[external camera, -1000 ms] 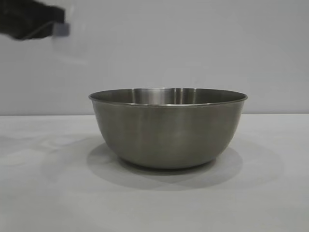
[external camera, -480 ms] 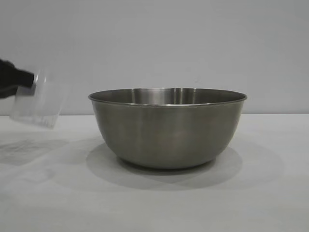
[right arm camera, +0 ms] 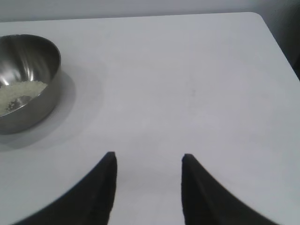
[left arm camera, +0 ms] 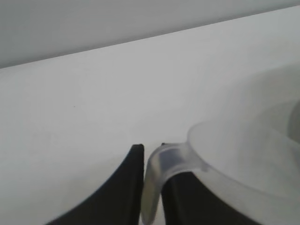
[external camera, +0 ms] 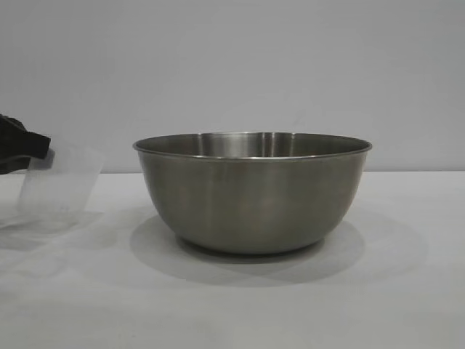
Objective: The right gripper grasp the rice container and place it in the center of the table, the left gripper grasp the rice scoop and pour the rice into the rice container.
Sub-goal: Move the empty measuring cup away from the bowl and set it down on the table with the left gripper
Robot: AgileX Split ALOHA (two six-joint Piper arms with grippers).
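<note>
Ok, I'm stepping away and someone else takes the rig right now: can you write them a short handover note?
Left gripper: at the table's left side, its fingers either side of the rice scoop handle, the scoop low by the table; whether it has let go cannot be told.
Right gripper: open, empty, parked back from the bowl.
Rice container: upright mid-table, with rice inside.
Done: bowl placed, rice poured, the scoop looks empty.
Left: finish setting the scoop down left of the bowl, release, back the left arm away.
</note>
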